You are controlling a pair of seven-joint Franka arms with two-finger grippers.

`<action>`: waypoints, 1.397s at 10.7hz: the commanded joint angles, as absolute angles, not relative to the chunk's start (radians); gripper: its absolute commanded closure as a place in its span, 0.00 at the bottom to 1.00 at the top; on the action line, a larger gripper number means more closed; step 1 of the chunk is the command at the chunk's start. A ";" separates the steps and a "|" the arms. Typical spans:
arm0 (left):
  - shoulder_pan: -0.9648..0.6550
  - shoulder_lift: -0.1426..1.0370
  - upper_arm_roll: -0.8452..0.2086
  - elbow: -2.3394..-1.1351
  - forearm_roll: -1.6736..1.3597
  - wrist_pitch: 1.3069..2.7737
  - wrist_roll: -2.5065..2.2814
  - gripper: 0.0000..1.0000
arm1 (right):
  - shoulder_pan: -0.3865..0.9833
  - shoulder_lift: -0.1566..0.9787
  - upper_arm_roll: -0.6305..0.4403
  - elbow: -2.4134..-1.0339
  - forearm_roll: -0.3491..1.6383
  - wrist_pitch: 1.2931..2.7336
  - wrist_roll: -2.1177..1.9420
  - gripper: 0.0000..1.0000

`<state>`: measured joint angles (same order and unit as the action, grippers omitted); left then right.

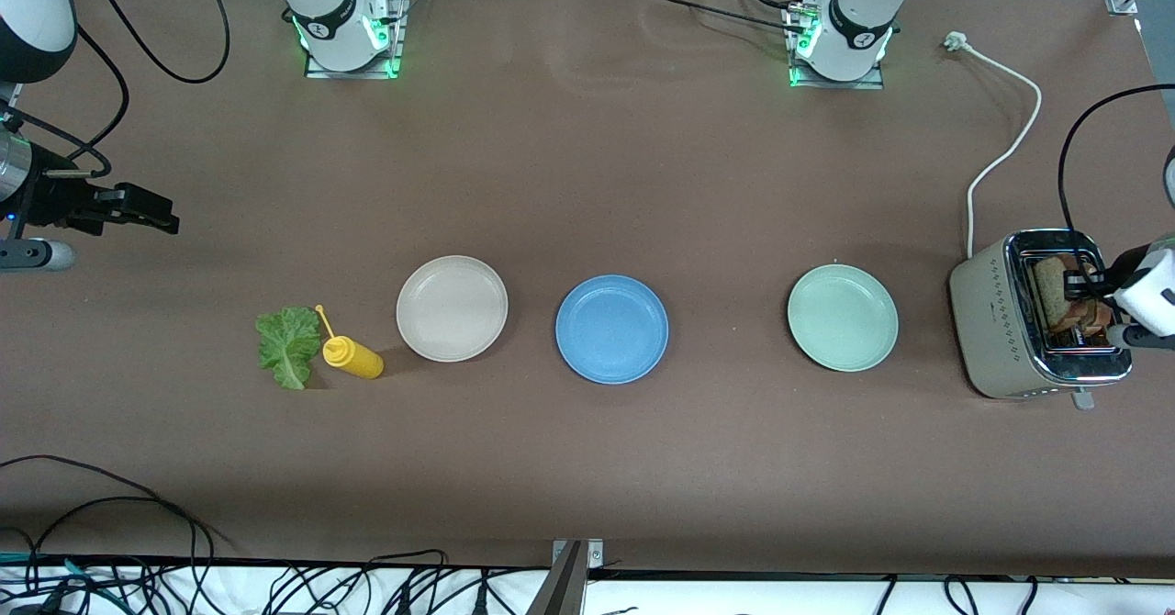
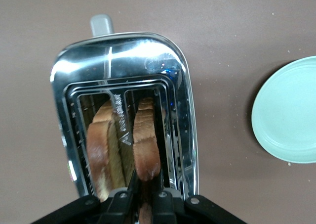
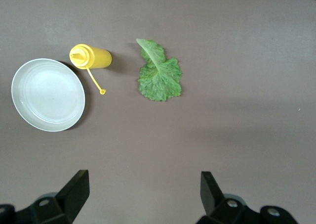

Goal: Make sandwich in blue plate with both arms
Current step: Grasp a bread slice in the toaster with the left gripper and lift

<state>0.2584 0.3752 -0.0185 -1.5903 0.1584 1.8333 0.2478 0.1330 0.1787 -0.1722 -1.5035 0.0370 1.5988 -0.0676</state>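
Observation:
The blue plate (image 1: pixel 612 329) sits bare at mid-table. At the left arm's end stands a chrome toaster (image 1: pixel 996 321) (image 2: pixel 118 51) with two brown toast slices upright in its slots. My left gripper (image 1: pixel 1081 289) (image 2: pixel 146 187) is down at the toaster's top, shut on the top edge of one toast slice (image 2: pixel 146 140); the other slice (image 2: pixel 101 150) stands in the neighbouring slot. A green lettuce leaf (image 1: pixel 287 346) (image 3: pixel 159 75) lies flat at the right arm's end. My right gripper (image 1: pixel 138 211) (image 3: pixel 143 189) hangs open above bare table near it, holding nothing.
A beige plate (image 1: pixel 452 307) (image 3: pixel 48 94) and a yellow squeeze bottle (image 1: pixel 352 356) (image 3: pixel 91 57) lie between lettuce and blue plate. A pale green plate (image 1: pixel 843 317) (image 2: pixel 289 110) sits beside the toaster. The toaster's white cord (image 1: pixel 1005 156) runs toward the left arm's base.

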 commanded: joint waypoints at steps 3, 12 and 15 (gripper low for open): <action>0.243 0.319 -0.049 -1.419 0.195 1.582 0.258 1.00 | 0.126 0.181 -0.172 -1.491 0.034 1.580 -0.083 0.00; 0.161 0.356 -0.265 -1.290 -0.203 1.442 0.218 1.00 | 0.124 0.198 -0.173 -1.488 0.040 1.583 -0.080 0.00; 0.100 0.447 -0.265 -1.299 -0.426 1.442 0.212 1.00 | 0.124 0.241 -0.173 -1.488 0.040 1.589 -0.066 0.00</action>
<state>0.1369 0.3685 -0.2661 -1.3185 -0.2844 1.4543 0.2277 0.1308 0.2007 -0.1746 -1.5036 0.0371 1.5979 -0.0677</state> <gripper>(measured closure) 0.916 0.000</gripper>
